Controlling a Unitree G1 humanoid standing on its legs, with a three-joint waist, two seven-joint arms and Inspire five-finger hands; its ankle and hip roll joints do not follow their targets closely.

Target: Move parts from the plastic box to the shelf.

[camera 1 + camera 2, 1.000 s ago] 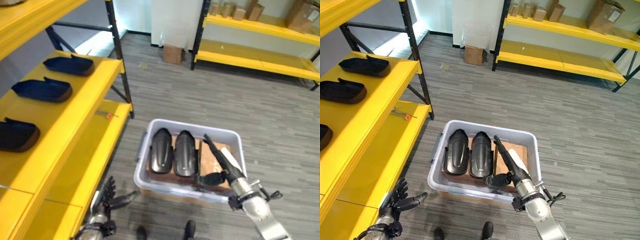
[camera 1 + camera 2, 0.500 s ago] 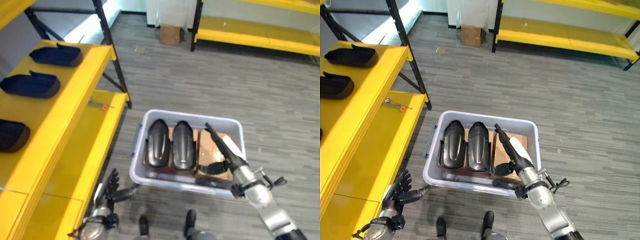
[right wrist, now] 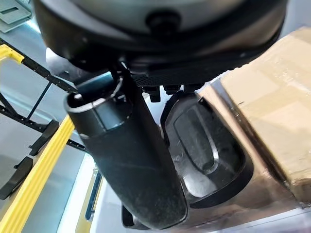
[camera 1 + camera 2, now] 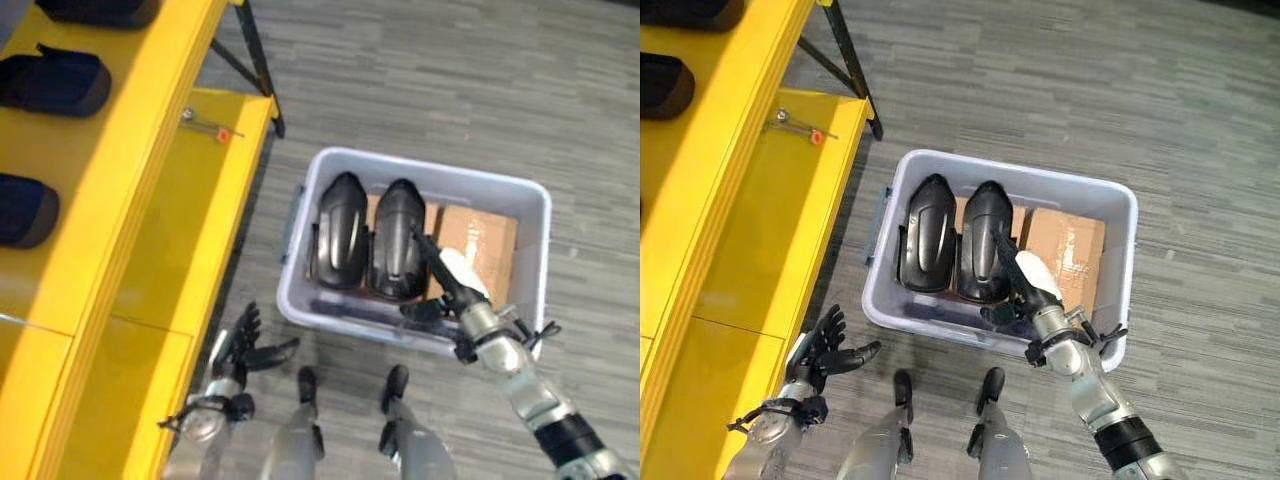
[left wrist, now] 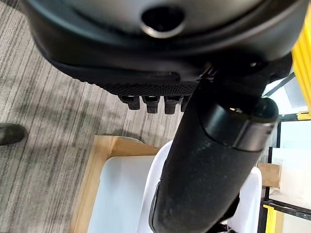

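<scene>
Right hand [image 4: 1035, 293] now lower over plastic box [image 4: 1110, 205]; no legible writing.

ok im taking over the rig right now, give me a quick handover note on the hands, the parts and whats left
Right hand: open, fingers straight, reaching into the plastic box over the right-hand black part; not gripping yet.
Left hand: open, fingers spread, idle low beside the yellow shelf.
Parts: two black parts lie side by side in the box, the other to its left, next to a cardboard piece. More black parts already sit on the shelf's upper level.
Left: grasp and move both remaining parts to the shelf.
</scene>
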